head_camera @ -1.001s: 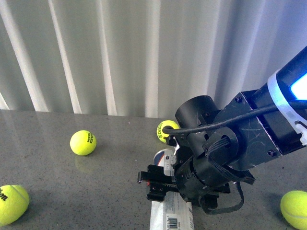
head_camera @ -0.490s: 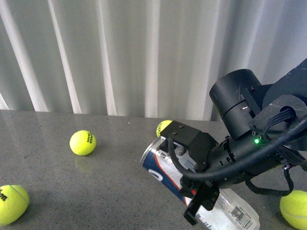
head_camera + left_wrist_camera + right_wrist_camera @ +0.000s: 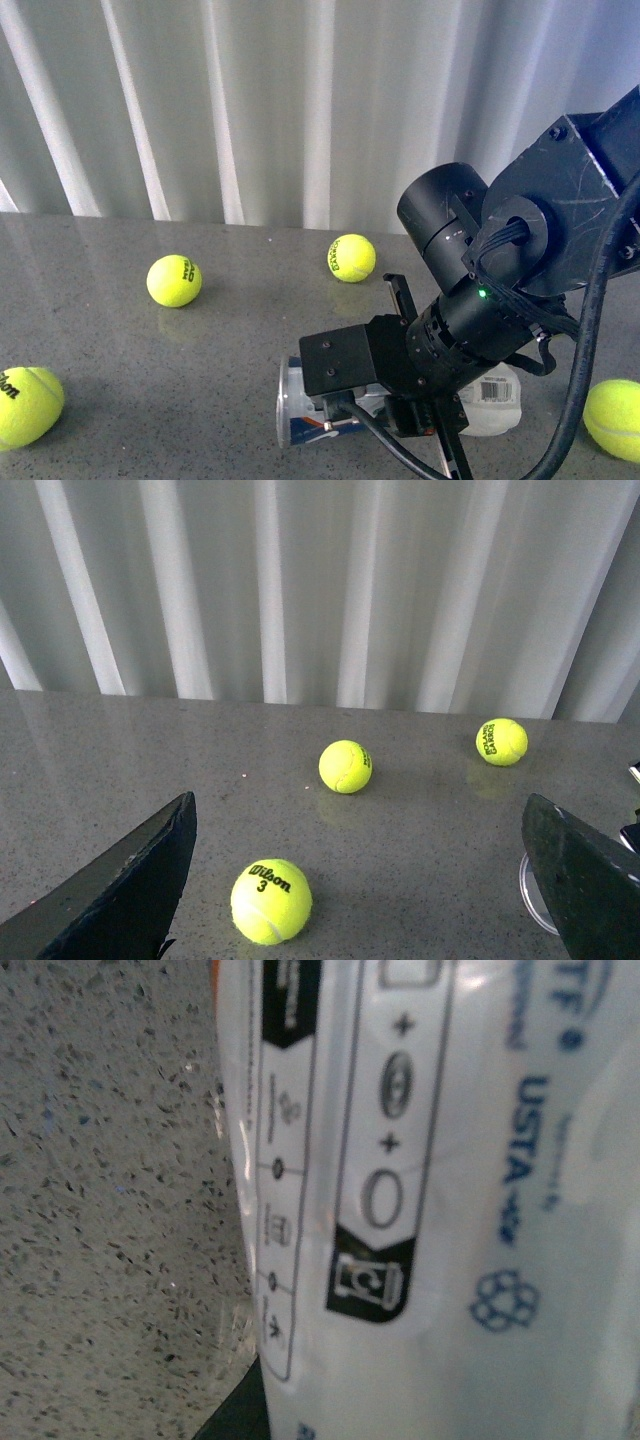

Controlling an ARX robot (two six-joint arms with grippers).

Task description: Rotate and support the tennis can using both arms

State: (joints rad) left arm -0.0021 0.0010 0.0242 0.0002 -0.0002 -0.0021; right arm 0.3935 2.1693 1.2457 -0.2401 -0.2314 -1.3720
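can (image 3: 300, 420): on its side on bench (image 3: 150, 370), under right arm (image 3: 540, 230) | right fingers (image 3: 399, 296): at can, grip cannot tell | left fingers (image 3: 130, 880): wide, empty | balls (image 3: 173, 280): loose around

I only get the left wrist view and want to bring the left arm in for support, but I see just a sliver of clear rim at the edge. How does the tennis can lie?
Observer: In the front view the tennis can lies on its side on the table, its metallic rim end toward the robot's left.
Operator: Is the right arm on it?
Observer: The right arm reaches down over the can's middle; I cannot tell whether its jaws press.
Operator: Any ball near it that I miss?
Observer: One tennis ball lies on the table beyond the can's other end, on the robot's right.
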